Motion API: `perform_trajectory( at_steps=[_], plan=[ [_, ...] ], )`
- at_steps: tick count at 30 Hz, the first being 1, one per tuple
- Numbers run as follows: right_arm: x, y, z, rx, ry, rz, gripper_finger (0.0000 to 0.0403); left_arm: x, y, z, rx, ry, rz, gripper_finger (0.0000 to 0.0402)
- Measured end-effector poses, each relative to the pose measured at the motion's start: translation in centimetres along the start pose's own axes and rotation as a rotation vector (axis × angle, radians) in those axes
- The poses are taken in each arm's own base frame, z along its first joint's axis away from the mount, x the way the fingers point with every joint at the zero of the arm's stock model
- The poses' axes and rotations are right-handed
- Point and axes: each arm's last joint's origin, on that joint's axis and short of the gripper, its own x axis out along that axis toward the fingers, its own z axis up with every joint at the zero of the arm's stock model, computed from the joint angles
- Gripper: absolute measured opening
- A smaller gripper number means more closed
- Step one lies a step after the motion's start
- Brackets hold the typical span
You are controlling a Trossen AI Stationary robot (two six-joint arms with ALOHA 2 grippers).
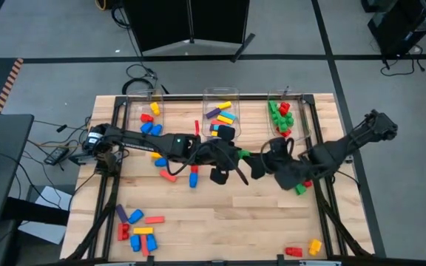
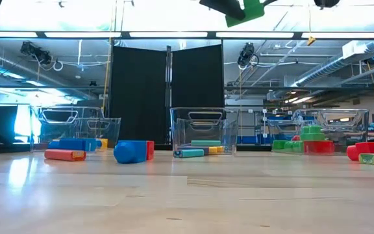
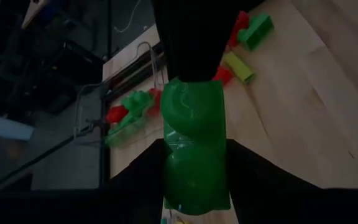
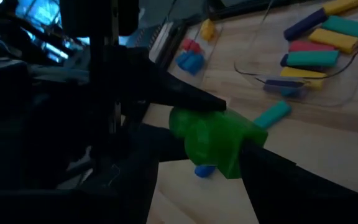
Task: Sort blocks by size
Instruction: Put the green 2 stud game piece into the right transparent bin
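Note:
A chunky green block (image 3: 194, 143) hangs high above the middle of the table (image 1: 244, 154), at the top edge of the low view (image 2: 253, 9). My left gripper (image 3: 194, 171) reaches in from the table's left (image 1: 235, 157) and is shut on it. My right gripper (image 1: 259, 164) comes from the table's right and stands open. Its fingers (image 4: 278, 171) lie on either side of the same block (image 4: 219, 140). I cannot tell whether they touch it. Other blocks lie loose on the table and in the bins. My left gripper pinches the green block by two opposite sides (image 3: 169, 168) between its two fingers. The fingers slant downward from the table's left side. The block sticks out past the fingertips toward my right gripper and is lifted clear of the table.
Three clear bins stand along the far edge: left (image 1: 140, 101), middle (image 1: 220, 91), right (image 1: 272, 96), each with blocks inside. Loose blocks (image 1: 170, 171) lie under my left arm, at the near left (image 1: 139, 229), near right (image 1: 305, 250) and under my right arm (image 1: 300, 189).

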Motion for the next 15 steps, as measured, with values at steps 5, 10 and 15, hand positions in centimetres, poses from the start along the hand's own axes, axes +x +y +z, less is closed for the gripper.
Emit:
perform_trajectory(
  at_steps=[5,10,15],
  plan=[
    [0.68,-0.13,0.69,-0.003,0.007,-0.017,0.0229,-0.13,0.19,-0.06,0.001,0.009,0.020,0.0142],
    [0.98,-0.22,0.82,0.007,0.051,-0.023,0.0229,-0.14,0.26,-0.29,0.009,0.044,0.048,0.0142],
    [1.05,-0.67,0.79,0.013,0.061,-0.062,0.0229,-0.29,0.62,-0.11,-0.009,0.035,0.088,0.0142]
  ],
)
